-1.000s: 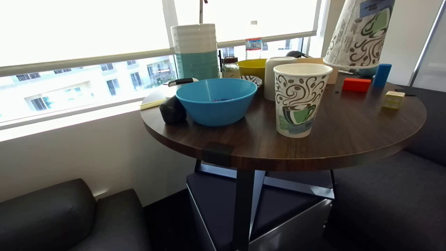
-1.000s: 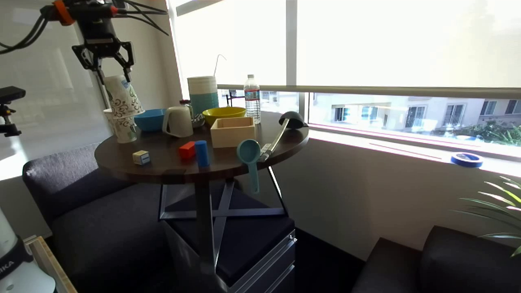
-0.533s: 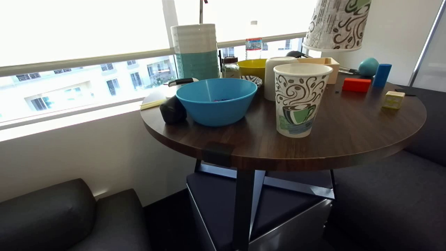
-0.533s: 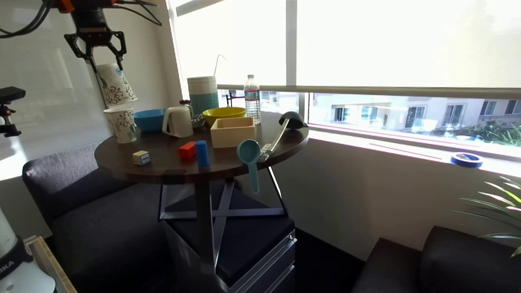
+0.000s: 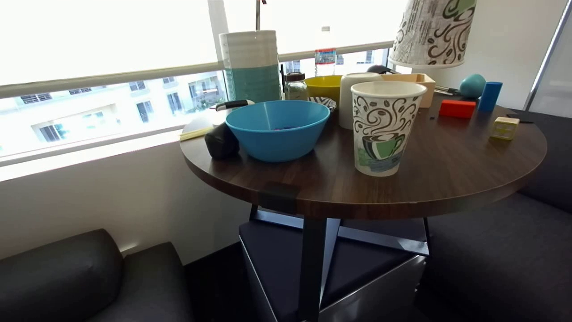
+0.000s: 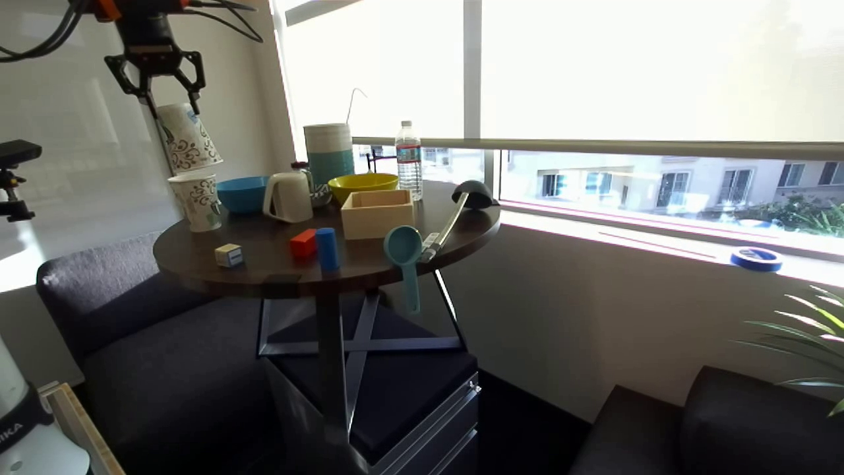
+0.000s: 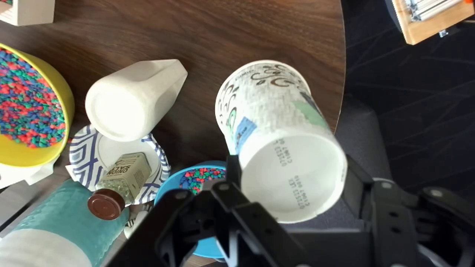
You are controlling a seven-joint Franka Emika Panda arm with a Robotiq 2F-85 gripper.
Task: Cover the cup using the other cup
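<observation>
In an exterior view, the handle of a teal scoop (image 6: 403, 245) hangs past the near edge of the table (image 6: 267, 258). A blue cylinder (image 6: 328, 249) and a red block (image 6: 304, 244) sit just inside that edge, a small cube (image 6: 229, 255) to their left, a wooden box (image 6: 377, 224) behind. From the cube, dark wood stretches back to the standing cup (image 6: 201, 204), mouth up near the table's rim. Farther back stand a white pitcher (image 6: 293, 198) and a blue bowl (image 6: 242, 196), both apart from the cup. Above hangs the hand (image 6: 176, 114), jaws spread as wide as the base of the upside-down cup (image 6: 190, 142), which it grips with a finger on each side (the printed bottom faces the wrist camera). In an exterior view the upside-down cup (image 5: 431, 36) tilts a little, apart from the standing cup, higher and to its right.
</observation>
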